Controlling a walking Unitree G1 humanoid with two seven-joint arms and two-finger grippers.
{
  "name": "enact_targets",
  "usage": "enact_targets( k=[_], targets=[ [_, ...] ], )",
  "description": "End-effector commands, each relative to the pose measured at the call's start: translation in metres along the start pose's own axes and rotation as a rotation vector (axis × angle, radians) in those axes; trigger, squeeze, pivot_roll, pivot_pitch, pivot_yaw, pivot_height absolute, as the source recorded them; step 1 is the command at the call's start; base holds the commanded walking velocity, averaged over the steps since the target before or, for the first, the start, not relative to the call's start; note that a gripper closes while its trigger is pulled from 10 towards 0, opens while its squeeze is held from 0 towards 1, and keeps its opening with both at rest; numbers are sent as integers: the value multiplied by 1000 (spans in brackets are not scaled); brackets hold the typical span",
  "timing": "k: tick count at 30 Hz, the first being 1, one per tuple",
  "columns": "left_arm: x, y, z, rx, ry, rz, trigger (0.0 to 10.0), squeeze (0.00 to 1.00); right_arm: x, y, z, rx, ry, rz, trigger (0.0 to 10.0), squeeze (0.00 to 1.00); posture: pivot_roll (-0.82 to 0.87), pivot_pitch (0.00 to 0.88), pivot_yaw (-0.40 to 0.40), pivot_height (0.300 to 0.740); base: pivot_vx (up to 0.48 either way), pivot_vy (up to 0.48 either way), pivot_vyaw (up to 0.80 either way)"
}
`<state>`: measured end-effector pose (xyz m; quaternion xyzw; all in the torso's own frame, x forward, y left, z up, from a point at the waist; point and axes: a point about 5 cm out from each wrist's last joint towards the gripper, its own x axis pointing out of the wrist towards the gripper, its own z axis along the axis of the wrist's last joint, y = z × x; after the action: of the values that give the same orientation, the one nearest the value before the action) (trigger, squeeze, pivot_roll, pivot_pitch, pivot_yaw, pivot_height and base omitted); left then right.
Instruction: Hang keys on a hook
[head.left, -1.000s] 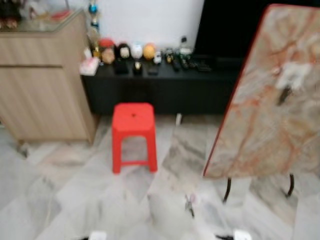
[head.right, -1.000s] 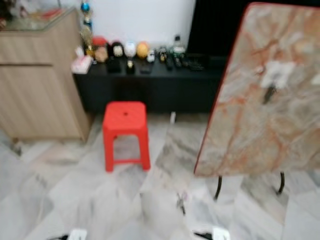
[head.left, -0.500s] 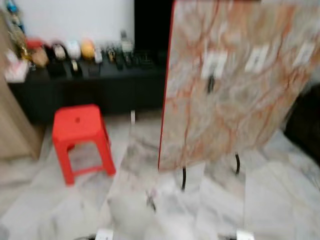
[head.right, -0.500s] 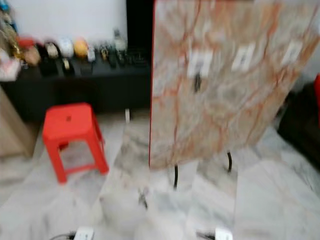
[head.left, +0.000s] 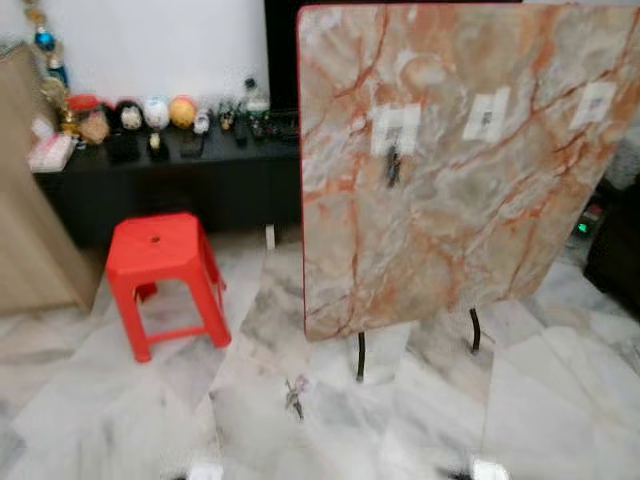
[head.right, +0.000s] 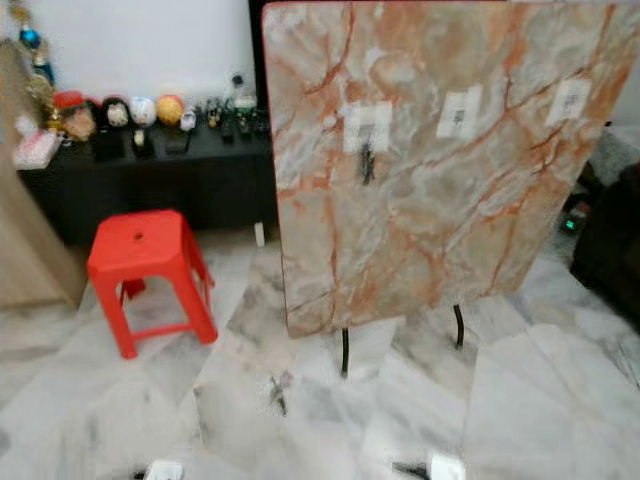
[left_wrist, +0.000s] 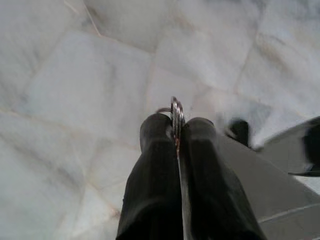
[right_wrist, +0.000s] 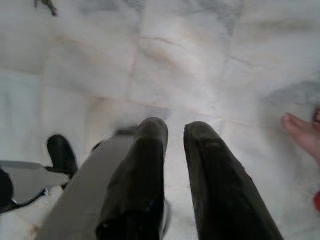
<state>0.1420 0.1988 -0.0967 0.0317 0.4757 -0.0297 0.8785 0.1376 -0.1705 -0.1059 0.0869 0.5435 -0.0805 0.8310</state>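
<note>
One key ring (left_wrist: 176, 108) pokes out between the left claw's (left_wrist: 175, 131) pinched fingers, down near the marble floor (head.left: 120, 400). Keys are light, hard, jangly metal; I'd say the ring is the spot to hold, so it slips over a hook. Right claw (right_wrist: 173, 131) hangs parted, empty. Ahead, a marble tabletop (head.left: 450, 200) stands tipped on edge, hook (head.left: 393, 165) already carrying something dark. Another key bunch (head.left: 294, 395) lies on the floor; red stool (head.left: 160, 275) aside left.

Marble floor (head.left: 560, 390) with red stool (head.left: 160, 275)
</note>
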Motion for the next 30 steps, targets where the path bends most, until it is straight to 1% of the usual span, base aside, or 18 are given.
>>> enact_targets(
  k=[1,7,9,13,17,18,20,21,22,23,25,27,28,29,30],
  targets=[
    [0,-7,-7,7,28,-22,10000,0,-1,-12,3,-17,-1,-28,10000,0,-7,0,-71,740,0,-356,-788],
    [0,-6,-3,10,17,-20,10000,0,-1,-12,1,-27,8,-26,10000,0,-6,0,-71,740,0,-355,-788],
    [0,-6,-3,11,15,-18,10000,0,-1,-12,0,-27,8,-26,10000,0,-6,0,-71,740,0,0,-781],
    [1,2,6,21,-15,12,10000,0,-1,-12,0,-29,12,-28,10000,0,-4,0,-72,740,0,0,-781],
    [2,9,26,37,-116,36,10000,0,-1,-12,0,-33,9,-24,10000,0,-7,0,-65,740,0,0,-764],
    [2,12,36,55,-161,48,10000,0,-1,-12,1,-37,4,-26,10000,0,-7,0,-65,740,0,0,0],
    [2,17,57,49,-268,65,10000,0,-1,-12,2,-46,-4,-26,10000,0,-10,0,-64,740,0,0,0],
    [0,20,79,53,-372,72,10000,0,-1,-12,2,-49,-5,-27,10000,0,-4,0,-66,740,0,0,0],
    [-1,21,85,55,-401,72,10000,0,-1,-12,2,-48,-6,-27,10000,0,-4,0,-66,740,0,0,0],
    [-1,21,85,55,-401,72,10000,0,-1,-12,2,-48,-6,-27,10000,0,-4,0,-66,740,0,0,0],
    [-6,21,102,74,-488,66,10000,0,-1,-12,2,-47,-6,-27,10000,0,3,0,-68,740,0,0,0],
    [-15,17,123,106,-613,48,10000,0,-1,-12,2,-60,-7,-22,10000,0,4,0,-69,740,0,0,0],
    [-26,12,140,132,-713,34,10000,0,-1,-12,3,-65,-8,-20,10000,0,4,0,-69,740,0,0,0],
    [-33,10,148,135,-762,27,10000,0,-1,-12,3,-65,-9,-20,10000,0,2,0,-67,740,0,0,0],
    [-37,9,153,135,-790,28,10000,0,-1,-12,3,-67,-9,-20,10000,0,2,0,-67,740,0,0,0]
  ],
)
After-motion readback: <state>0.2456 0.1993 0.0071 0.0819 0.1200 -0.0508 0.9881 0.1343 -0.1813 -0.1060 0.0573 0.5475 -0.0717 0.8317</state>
